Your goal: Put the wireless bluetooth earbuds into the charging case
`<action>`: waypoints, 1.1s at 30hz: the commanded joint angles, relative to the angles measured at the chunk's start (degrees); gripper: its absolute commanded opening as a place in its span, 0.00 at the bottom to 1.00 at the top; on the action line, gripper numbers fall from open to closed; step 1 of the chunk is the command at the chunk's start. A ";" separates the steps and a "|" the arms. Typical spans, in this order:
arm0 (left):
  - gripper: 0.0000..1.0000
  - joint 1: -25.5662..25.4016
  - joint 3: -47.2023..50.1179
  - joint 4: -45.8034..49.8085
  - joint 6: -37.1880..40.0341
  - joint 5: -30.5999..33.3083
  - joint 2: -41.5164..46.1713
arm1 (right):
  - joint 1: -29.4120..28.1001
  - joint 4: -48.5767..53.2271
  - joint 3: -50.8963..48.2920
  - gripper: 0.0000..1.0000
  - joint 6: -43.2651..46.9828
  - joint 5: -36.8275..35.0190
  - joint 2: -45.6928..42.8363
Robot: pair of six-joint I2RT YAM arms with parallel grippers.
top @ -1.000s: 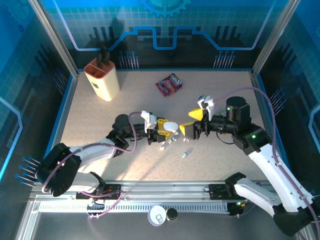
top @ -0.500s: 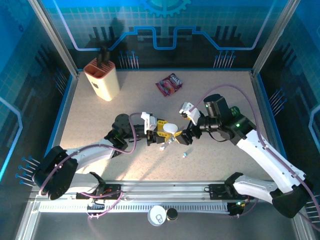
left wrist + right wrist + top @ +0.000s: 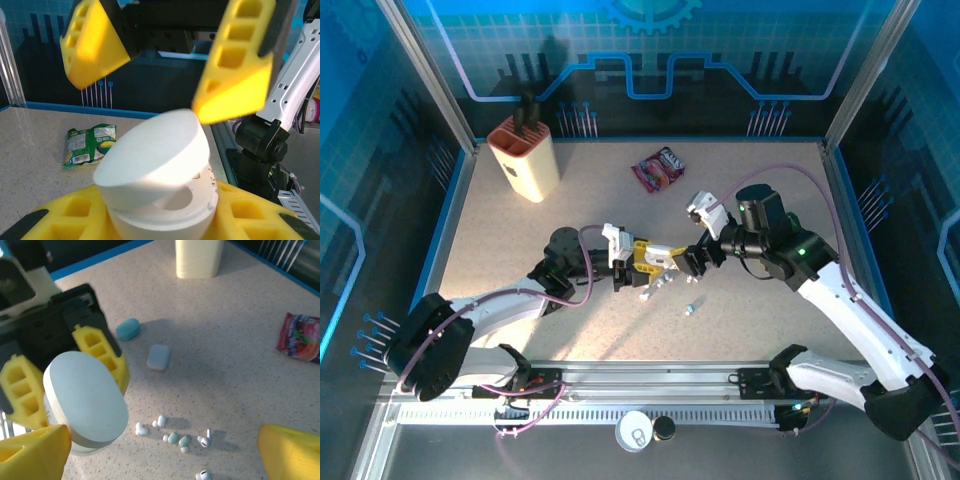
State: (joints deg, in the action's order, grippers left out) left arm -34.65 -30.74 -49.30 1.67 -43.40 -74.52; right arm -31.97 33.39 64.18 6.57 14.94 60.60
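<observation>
My left gripper [image 3: 652, 264] is shut on a white pebble-shaped charging case [image 3: 157, 175], whose lid stands partly lifted. The same case [image 3: 85, 400] sits between yellow fingers [image 3: 102, 357] in the right wrist view. Just right of the case, my right gripper [image 3: 694, 259] is open, its yellow fingers [image 3: 235, 65] spread on either side above the lid. Several tiny earbuds lie loose on the table below: white ones [image 3: 141, 429] [image 3: 205, 440] [image 3: 202, 475] and pale teal ones [image 3: 179, 439]. In the top view they form a small cluster [image 3: 656, 289], with one apart [image 3: 690, 309].
A teal case [image 3: 128, 328] and a pale blue case [image 3: 158, 357] lie on the table beyond the earbuds. A cream knife block [image 3: 523, 155] stands at the back left. A red snack packet [image 3: 658, 169] lies at the back centre and a green packet [image 3: 89, 145] on the table.
My right arm has swung left and turned its wrist, bringing its open fingers close to the case. The left arm has stayed almost still with the case.
</observation>
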 commanded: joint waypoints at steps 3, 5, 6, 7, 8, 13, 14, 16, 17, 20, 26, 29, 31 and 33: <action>0.38 -0.41 -1.07 -1.77 0.81 -3.45 1.13 | 1.66 -3.42 0.50 0.95 -3.37 -2.28 0.55; 0.38 -0.37 -1.25 -1.82 0.53 -3.70 1.13 | 1.84 -3.73 0.59 0.95 -3.73 -2.16 0.83; 0.38 -0.40 -1.32 -1.86 0.53 -3.73 1.05 | 1.90 -3.98 0.59 0.95 -3.75 -1.80 0.84; 0.38 -0.41 -1.33 -1.87 0.48 -3.66 1.04 | 1.97 -4.10 0.59 0.95 -3.76 -1.24 0.84; 0.38 -0.41 -1.36 -1.87 0.42 -3.70 1.04 | 2.12 -4.29 0.50 0.95 -3.80 -0.38 0.68; 0.38 -0.28 -1.21 -2.22 -0.32 -3.13 0.87 | 3.00 -6.47 -0.84 0.95 -4.09 5.66 -0.94; 0.38 -0.26 -1.16 -2.21 -0.62 -2.95 0.78 | 3.13 -7.17 -1.26 0.95 -4.11 7.24 -1.45; 0.38 -0.32 -1.12 -2.45 -1.09 -2.70 0.69 | 3.47 -8.35 -2.07 0.96 -4.05 9.81 -2.42; 0.38 -0.30 -1.08 -2.73 -1.52 -2.32 0.61 | 3.62 -8.88 -2.45 0.96 -4.08 11.03 -2.86; 0.38 -0.08 -1.17 -3.04 -2.33 -2.13 0.43 | 3.68 -10.45 -3.77 0.97 -2.94 13.14 -4.01; 0.38 -0.03 -1.07 -3.35 -3.37 -2.18 0.59 | 3.75 -12.15 -5.85 0.95 -3.21 14.63 -4.41; 0.38 0.10 -0.60 -3.41 -3.53 -0.76 0.87 | 4.61 -12.82 -6.52 0.93 -7.45 11.64 -4.26; 0.38 0.49 0.10 -3.86 -3.41 0.01 0.99 | 6.17 -13.29 -7.49 0.93 -11.63 8.84 -4.40; 0.38 1.42 1.53 -6.24 -4.10 0.59 0.87 | 9.25 -13.68 -9.60 0.91 -17.09 5.74 -5.30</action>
State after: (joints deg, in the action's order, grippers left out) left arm -34.30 -30.59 -51.07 -1.45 -44.07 -74.52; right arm -26.09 21.47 56.88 -2.52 25.21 56.55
